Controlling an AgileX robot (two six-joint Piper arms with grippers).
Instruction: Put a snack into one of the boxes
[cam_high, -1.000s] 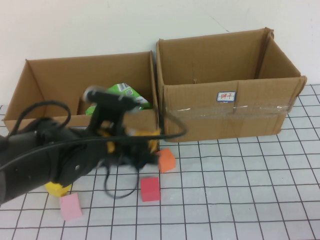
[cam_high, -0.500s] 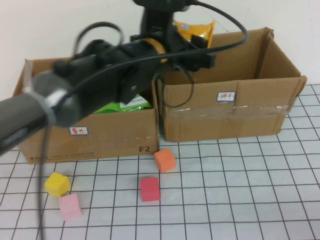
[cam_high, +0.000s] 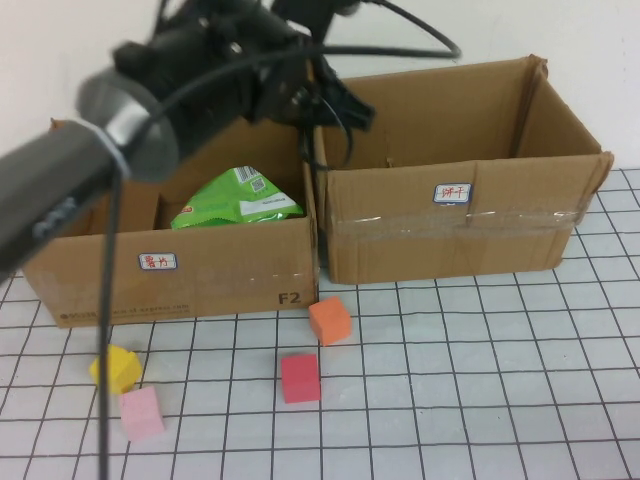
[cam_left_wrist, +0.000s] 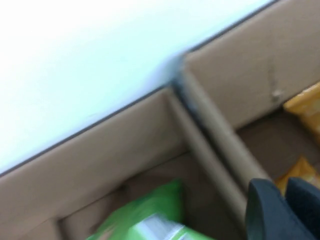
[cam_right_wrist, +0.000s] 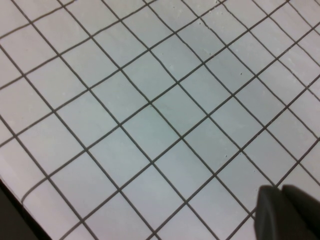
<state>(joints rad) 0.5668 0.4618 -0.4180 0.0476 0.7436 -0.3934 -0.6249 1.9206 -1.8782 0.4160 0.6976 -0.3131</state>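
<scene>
Half a second ago my left gripper (cam_high: 335, 100) pinched the yellow snack (cam_left_wrist: 302, 107) above the right box (cam_high: 470, 215), upper centre; now empty, snack inside. Right gripper (cam_right_wrist: 285, 215) pressed together.

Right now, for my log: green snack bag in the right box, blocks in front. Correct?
No: the high view shows the green snack bag in the left box, blocks in front. Left gripper hovers above the boxes, right gripper over bare table.

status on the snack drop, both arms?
Left gripper above the seam between the boxes, holding nothing visible. Right gripper parked over bare grid table, away from the work. Yellow snack inside right box. Nothing in the way.
</scene>
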